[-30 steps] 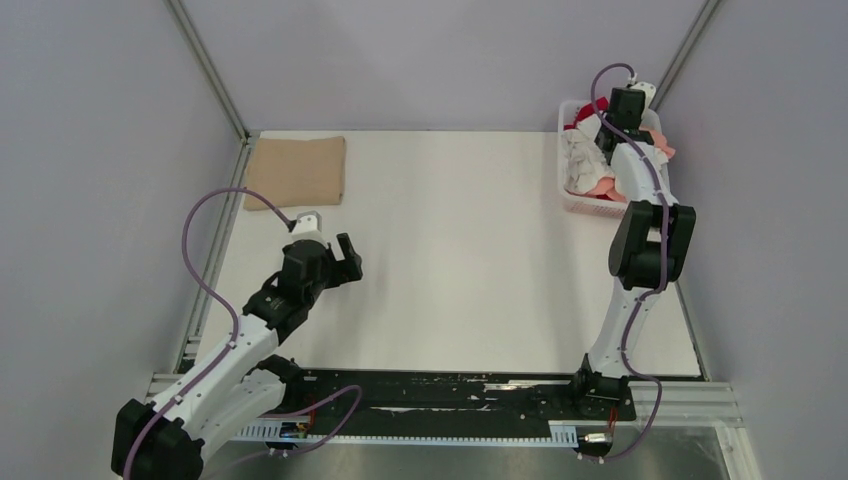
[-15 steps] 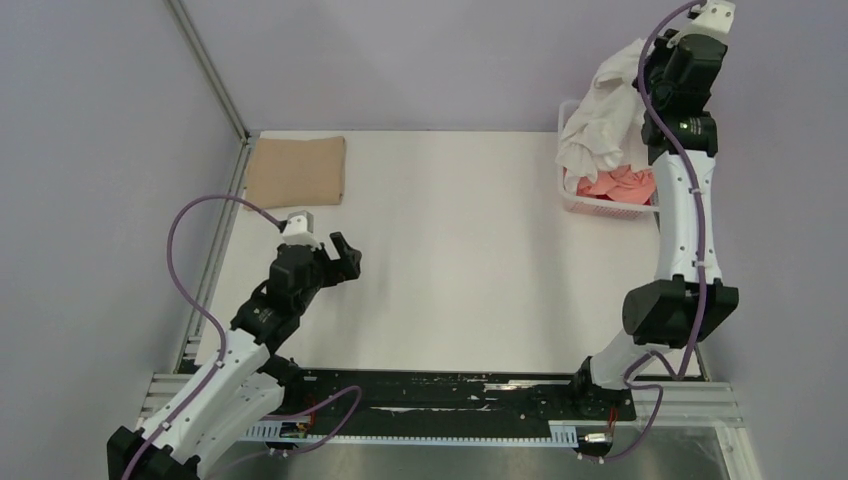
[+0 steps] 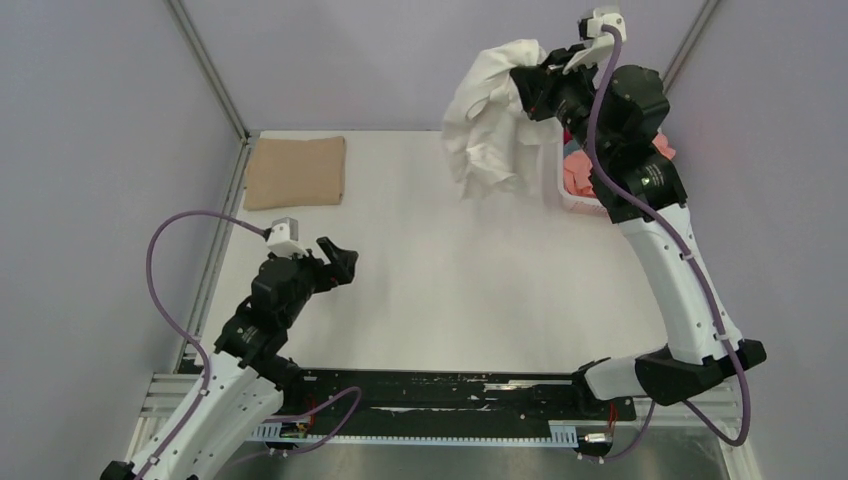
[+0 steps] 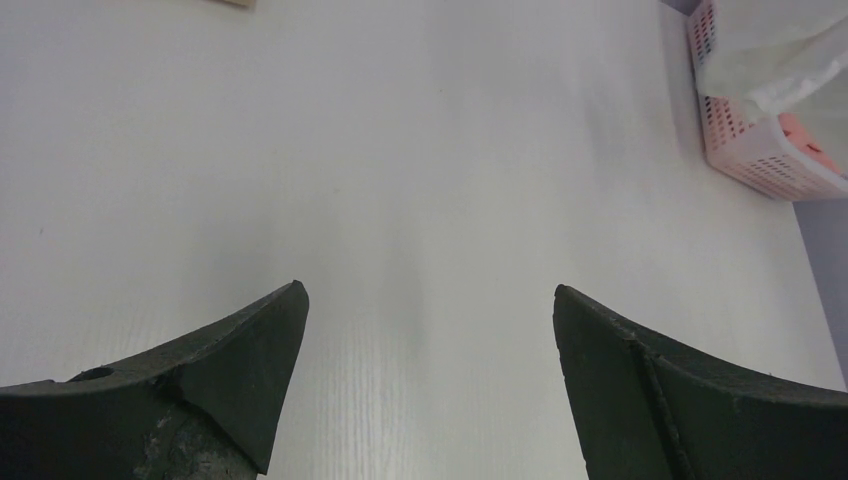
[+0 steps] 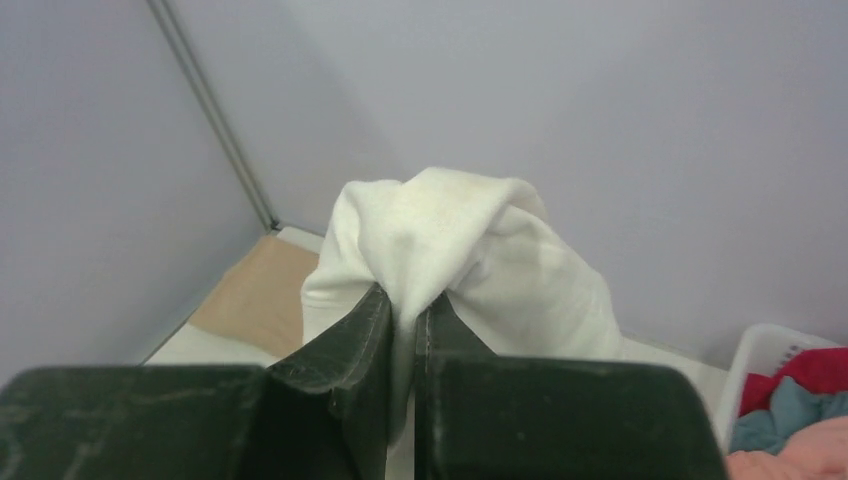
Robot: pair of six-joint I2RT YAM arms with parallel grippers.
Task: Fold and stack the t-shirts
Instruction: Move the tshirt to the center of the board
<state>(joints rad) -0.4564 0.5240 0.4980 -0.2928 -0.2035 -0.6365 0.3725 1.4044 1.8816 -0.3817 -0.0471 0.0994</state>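
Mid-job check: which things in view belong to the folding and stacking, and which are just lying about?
Job: white t-shirt, hanging from the shut jaws of the right gripper; tan t-shirt, folded at the far left corner of the table; pink shirt, red shirt and grey-blue shirt in the basket.
Lying about: the white lattice basket; the table.

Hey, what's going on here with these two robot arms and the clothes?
The right gripper is shut on a white cotton t-shirt and holds it bunched and hanging in the air beside the white plastic lattice basket. A salmon pink shirt lies in that basket. A tan t-shirt lies folded at the far left corner of the white table. The left gripper is open and empty above bare tabletop.
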